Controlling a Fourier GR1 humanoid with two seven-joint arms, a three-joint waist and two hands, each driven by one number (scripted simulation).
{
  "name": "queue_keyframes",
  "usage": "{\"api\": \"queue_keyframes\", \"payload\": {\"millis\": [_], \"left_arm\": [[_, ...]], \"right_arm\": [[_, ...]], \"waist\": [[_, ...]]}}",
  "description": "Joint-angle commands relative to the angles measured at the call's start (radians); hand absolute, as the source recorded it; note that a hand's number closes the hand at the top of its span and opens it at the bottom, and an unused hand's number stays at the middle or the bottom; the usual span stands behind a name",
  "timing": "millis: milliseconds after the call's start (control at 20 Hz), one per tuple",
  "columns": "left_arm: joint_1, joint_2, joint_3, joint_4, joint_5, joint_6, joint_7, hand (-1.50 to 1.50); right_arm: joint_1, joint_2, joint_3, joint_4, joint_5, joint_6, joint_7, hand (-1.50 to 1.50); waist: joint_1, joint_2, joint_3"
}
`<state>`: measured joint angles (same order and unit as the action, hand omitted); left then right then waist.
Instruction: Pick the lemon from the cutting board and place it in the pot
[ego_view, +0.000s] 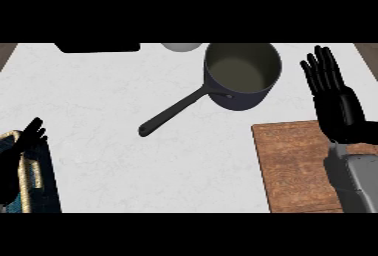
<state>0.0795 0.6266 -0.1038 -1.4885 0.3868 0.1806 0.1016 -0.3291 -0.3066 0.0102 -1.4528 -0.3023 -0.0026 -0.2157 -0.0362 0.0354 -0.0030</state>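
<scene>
The dark blue pot (238, 101) stands at the counter's far middle-right, with its long black handle (173, 113) pointing down-left. Its inside is a dull olive-grey, and I cannot make out a lemon in it. A wooden cutting board (295, 167) lies at the lower right, and no lemon shows on its visible part. My right hand (341, 112) is open with straight fingers pointing away, over the board's far right corner and to the right of the pot. At the left edge my left hand (26, 142) rests open, fingers up.
A black flat object (96, 47) and a white rounded dish (181, 46) sit at the far edge. A blue and gold object (33, 180) lies at the lower left under my left hand. White counter spreads between the pot handle and the board.
</scene>
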Motion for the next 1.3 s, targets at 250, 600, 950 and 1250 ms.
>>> {"api": "queue_keyframes", "payload": {"millis": [250,600,950,1250], "left_arm": [[-0.057,-0.109,-0.164,-0.016,-0.05,-0.076,-0.035,0.0],[-0.031,-0.125,-0.19,-0.039,-0.016,-0.082,0.011,0.0],[-0.096,-0.203,-0.23,-0.014,-0.076,-0.068,0.03,0.0],[-0.133,-0.231,-0.233,0.018,-0.092,-0.08,0.055,0.0]], "right_arm": [[0.302,-0.244,0.055,0.023,0.079,0.171,0.169,1.5],[0.387,-0.125,-0.195,-0.165,0.168,-0.239,-0.23,-1.5],[0.618,-0.283,-0.225,-0.428,0.164,-0.132,0.025,-1.5],[0.657,-0.401,-0.281,-0.559,0.072,-0.07,0.374,-1.5]], "waist": [[-0.049,-0.035,-0.001],[-0.07,-0.046,0.003],[-0.02,-0.04,-0.002],[0.002,-0.036,-0.002]]}}
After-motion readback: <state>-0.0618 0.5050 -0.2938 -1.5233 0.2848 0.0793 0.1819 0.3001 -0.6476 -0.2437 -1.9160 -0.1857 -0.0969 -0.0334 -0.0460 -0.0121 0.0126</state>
